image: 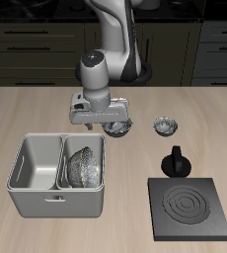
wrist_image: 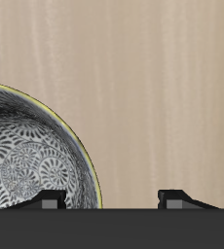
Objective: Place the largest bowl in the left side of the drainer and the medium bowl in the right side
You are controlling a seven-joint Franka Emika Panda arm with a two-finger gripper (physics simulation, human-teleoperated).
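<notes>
The task looks about half done. In the exterior view the drainer (image: 35,204) stands in the lower left of the frame, and one speckled bowl (image: 84,166) lies tilted in its compartment nearer the middle of the frame. Seen from my base this is the left side, so I judge it to be the largest bowl, but the sizes are hard to compare here. The other compartment (image: 37,163), toward the left edge of the frame, has nothing in it.

The end effector (image: 108,125) hangs low over a second bowl (image: 123,127) on the table (image: 37,107), just behind the drainer and near the middle of the frame. I take this one for the medium bowl. The smallest bowl (image: 165,126) stands beside it, toward the right of the frame, and it has no part in the task.

In the wrist view the fingers of the end effector (wrist_image: 114,199) are wide apart and hold nothing. The medium bowl (wrist_image: 31,146) is upright, and its rim runs close to one fingertip (wrist_image: 52,201); whether they touch I cannot tell.

What is left, in my judgement: to close on this rim, lift the bowl, carry it over to the free compartment and set it down there.
</notes>
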